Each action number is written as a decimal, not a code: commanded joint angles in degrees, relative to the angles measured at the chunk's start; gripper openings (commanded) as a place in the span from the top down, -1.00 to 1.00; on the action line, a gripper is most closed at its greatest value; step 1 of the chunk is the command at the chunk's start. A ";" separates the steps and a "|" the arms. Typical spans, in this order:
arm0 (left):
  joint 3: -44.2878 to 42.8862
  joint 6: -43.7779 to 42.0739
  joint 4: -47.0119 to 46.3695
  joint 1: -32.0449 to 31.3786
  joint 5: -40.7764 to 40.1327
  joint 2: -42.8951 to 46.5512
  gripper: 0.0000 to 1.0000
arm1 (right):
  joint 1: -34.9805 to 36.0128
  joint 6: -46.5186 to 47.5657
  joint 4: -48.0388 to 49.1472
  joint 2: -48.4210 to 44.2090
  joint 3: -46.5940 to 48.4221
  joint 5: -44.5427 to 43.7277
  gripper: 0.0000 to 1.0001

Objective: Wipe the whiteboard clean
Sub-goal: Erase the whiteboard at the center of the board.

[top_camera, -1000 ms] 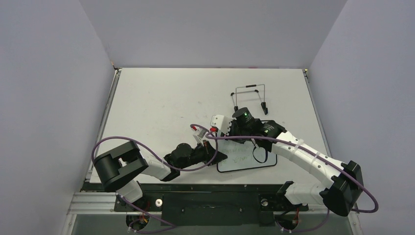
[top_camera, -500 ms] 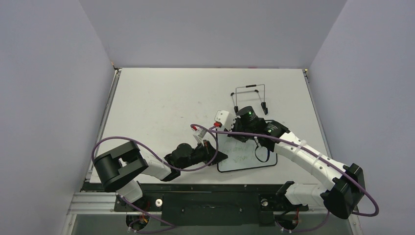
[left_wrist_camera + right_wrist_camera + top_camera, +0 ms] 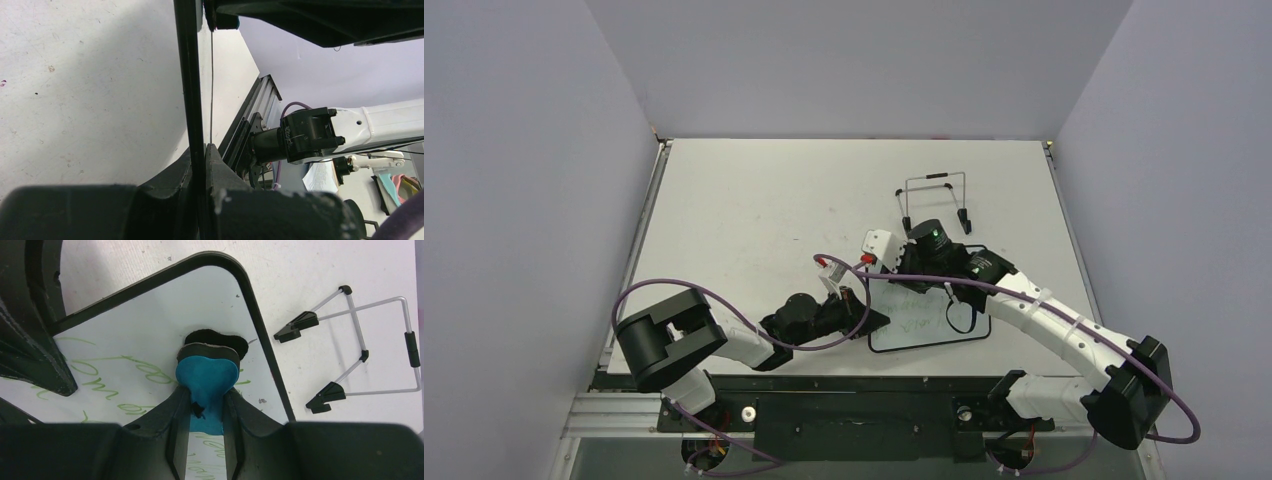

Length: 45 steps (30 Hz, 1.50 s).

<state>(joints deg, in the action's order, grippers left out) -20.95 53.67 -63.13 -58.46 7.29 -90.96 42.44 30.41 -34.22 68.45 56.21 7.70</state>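
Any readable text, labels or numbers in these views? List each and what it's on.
Green handwriting on the whiteboard: several loose cursive lines, partly covered by the blue eraser; no word reads for certain.
Faint print on the black motor housing, left wrist view: too blurred to read.
Nothing else legible.

A thin wire stand (image 3: 936, 176) with black tips lay on the white table (image 3: 754, 210), toward its far right side. In the right wrist view the stand (image 3: 299, 323) lay flat with its black feet on the tabletop (image 3: 310, 270), which was marked with small dark specks. Plain grey walls (image 3: 854, 60) enclosed the table on three sides. A metal rail (image 3: 624, 412) ran along the near edge.
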 commanded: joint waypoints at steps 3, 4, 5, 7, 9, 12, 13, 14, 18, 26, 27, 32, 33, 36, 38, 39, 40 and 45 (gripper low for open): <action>-1.90 -3.57 -2.91 -0.96 0.79 0.87 1.00 | -1.31 -3.12 3.81 0.33 2.37 -5.54 1.00; -1.90 -3.57 -3.02 -0.96 0.88 0.83 1.00 | -1.26 -2.87 3.46 0.89 3.11 -4.95 1.00; -1.90 -3.57 -3.11 -1.00 0.93 0.64 1.00 | -0.92 -2.62 2.58 1.20 3.51 -3.41 1.00; -1.86 -3.55 -3.36 -1.02 1.05 0.61 1.00 | 0.20 -1.31 0.43 1.91 4.38 -0.20 1.00; -1.68 -3.49 -3.66 -1.01 1.10 0.61 1.00 | 1.49 0.44 -1.93 1.99 4.76 3.52 1.00; -1.37 -3.61 -3.94 -0.96 1.01 0.76 1.00 | 2.32 2.86 -4.43 1.47 4.06 7.37 1.00; -1.28 -3.64 -4.00 -0.96 0.98 0.77 1.00 | 2.14 2.92 -4.31 1.23 3.72 7.01 1.00; -1.18 -3.76 -4.05 -0.98 0.89 0.82 1.00 | 1.36 2.24 -3.36 0.67 3.14 6.42 1.00; -1.02 -4.05 -4.03 -0.96 0.68 0.80 1.00 | -3.67 0.10 -2.04 -1.37 2.79 6.44 1.00; -0.98 -4.13 -4.08 -0.96 0.63 0.98 1.00 | -6.25 -1.04 -0.88 -2.30 1.34 8.58 1.00; -1.01 -4.11 -4.03 -0.96 0.62 0.97 1.00 | -6.10 -1.47 -0.69 -1.75 1.33 8.39 1.00; -1.40 -4.19 -3.84 -0.96 0.77 0.74 1.00 | -2.63 -1.71 -0.73 0.58 2.01 6.71 1.00; -1.45 -4.14 -3.84 -0.96 0.78 0.76 1.00 | -1.41 -1.05 -0.97 0.93 2.08 6.84 1.00; -1.48 -4.26 -3.69 -0.96 0.77 0.98 1.00 | 0.30 1.07 -3.15 0.68 1.72 9.53 1.00; -1.34 -4.35 -3.62 -0.96 0.64 1.17 1.00 | 0.55 1.95 -3.60 -0.02 1.08 10.16 1.00; -1.37 -4.43 -3.60 -0.96 0.63 1.14 1.00 | 0.21 1.83 -2.99 -0.49 0.52 9.75 1.00; -1.37 -4.44 -3.58 -0.96 0.67 1.14 1.00 | -0.15 1.48 -2.36 -0.68 0.28 8.15 1.00; -1.55 -4.38 -4.00 -0.96 0.91 0.42 1.00 | -4.50 -2.61 1.80 -1.22 -0.42 3.14 1.00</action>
<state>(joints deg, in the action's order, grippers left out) -20.95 52.62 -63.46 -58.92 7.01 -90.96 41.01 30.48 -36.23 68.51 56.84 15.31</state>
